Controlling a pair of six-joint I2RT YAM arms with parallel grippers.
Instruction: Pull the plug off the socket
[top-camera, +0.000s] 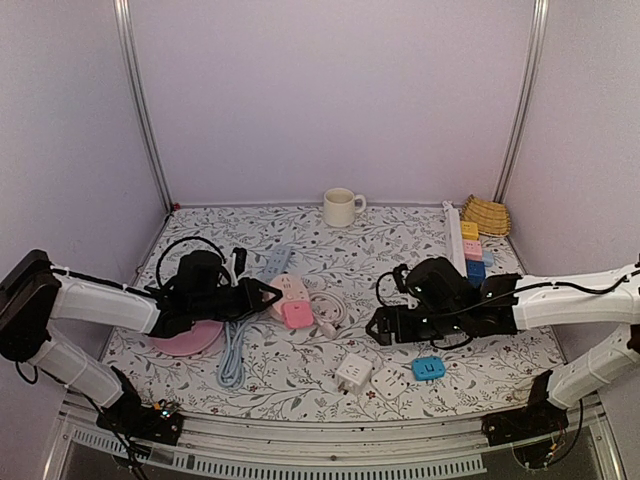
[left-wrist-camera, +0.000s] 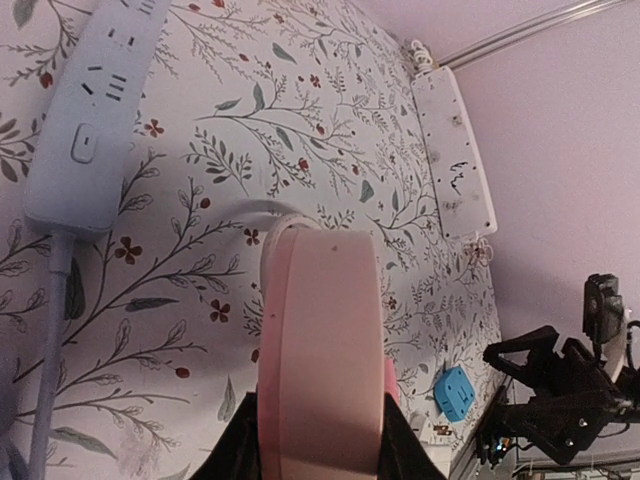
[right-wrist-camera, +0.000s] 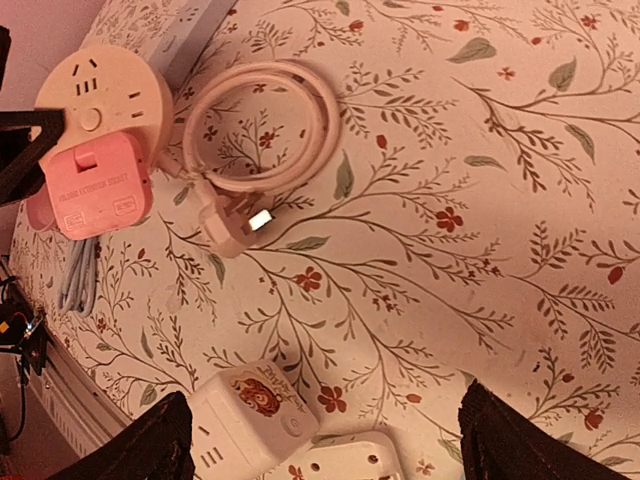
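A floral-patterned desk (top-camera: 400, 245) seen from above, with two robot arms reaching in from the near edge. The left jaws are clenched on a round cream socket (top-camera: 288, 287), which lies between the desk's left edge and its middle, about halfway from near edge to far edge. A pink plug (top-camera: 297, 315) sits seated in the socket on its near side. The right jaws are spread wide and hold nothing; they hover toward the right edge of the plug, apart from it.

The step in hand looks like bracing: the socket is pinned, the plug not yet grasped. The next move probably calls for the right jaws to travel toward the left edge, close on the plug's sides and draw it straight off the socket face (whether that means up or toward the near edge is hard to tell).

There is room on that path. A coiled white cord (right-wrist-camera: 260, 125) lies just beside the plug, between it and the right jaws. Two white adapters (top-camera: 352, 372) and a blue adapter (top-camera: 428, 368) sit nearer the near edge. A grey-blue power strip (left-wrist-camera: 95, 110) lies beyond the socket toward the far edge. Space above is open.
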